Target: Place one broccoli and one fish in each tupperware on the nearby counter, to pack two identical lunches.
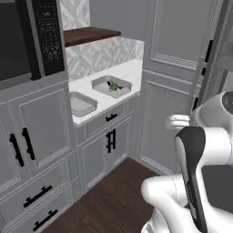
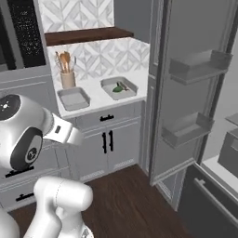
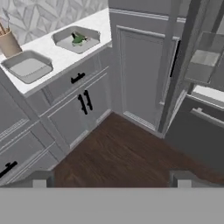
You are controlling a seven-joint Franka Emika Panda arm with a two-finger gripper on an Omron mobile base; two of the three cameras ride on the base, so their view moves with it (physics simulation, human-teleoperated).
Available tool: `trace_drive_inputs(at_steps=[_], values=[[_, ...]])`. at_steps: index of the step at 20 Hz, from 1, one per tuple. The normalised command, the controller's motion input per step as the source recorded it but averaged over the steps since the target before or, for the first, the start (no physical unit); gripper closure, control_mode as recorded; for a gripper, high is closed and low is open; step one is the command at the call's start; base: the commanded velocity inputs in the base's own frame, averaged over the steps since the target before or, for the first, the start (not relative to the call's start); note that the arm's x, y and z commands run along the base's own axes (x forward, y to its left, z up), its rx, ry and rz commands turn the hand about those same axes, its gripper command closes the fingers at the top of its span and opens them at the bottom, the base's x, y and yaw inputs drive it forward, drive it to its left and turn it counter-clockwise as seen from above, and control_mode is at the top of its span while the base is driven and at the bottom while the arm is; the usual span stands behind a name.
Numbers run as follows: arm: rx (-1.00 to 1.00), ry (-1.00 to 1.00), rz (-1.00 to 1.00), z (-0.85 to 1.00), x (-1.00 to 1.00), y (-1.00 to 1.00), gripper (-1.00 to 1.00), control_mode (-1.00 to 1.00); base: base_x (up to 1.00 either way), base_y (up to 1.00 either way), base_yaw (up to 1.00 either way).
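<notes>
So right now the fingers [image 3: 111, 177] are spread wide with nothing between them, hanging over the wood floor [image 3: 127, 153] well away from the surface [image 2: 95, 100].

Two trays sit on that white surface. The far tray [image 2: 119, 88], the one nearer the tall cabinet, already has something green in it, which looks like a broccoli [image 2: 118, 88], plus maybe a pale sliver beside it that could be a fish. Too small to call for sure. The near tray [image 2: 73, 98], just beside the utensil pot [image 2: 68, 76], looks bare from all three angles.

The fridge door [image 2: 195, 93] is swung open on the right, its door shelves looking bare. I can't spot the other broccoli or the fish anywhere, so my guess is they're inside the fridge, out of frame.

My read: one lunch is at least partly packed and the arm is between trips, about to fetch the next item. Next move would be turning toward the open fridge, finding a floret or a fish, and coming down with the fingers wide before closing. Fish are slim, so a grip across the body is probably safer. Then it goes into the near tray, not the far one.
</notes>
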Motion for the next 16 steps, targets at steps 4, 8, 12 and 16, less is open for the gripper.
trace_drive_inputs(at_steps=[4,8,12,16], values=[[0.00,0.00,0.00,0.00,0.00,0.00,-1.00,1.00,-0.10,-0.20,-0.60],[0.00,0.00,0.00,0.00,0.00,0.00,-1.00,1.00,0.00,-0.17,-0.64],[0.00,0.00,0.00,0.00,0.00,0.00,-1.00,1.00,0.00,-0.31,-0.61],[0.00,0.00,0.00,0.00,0.00,0.00,-1.00,1.00,0.00,-0.60,-0.54]])
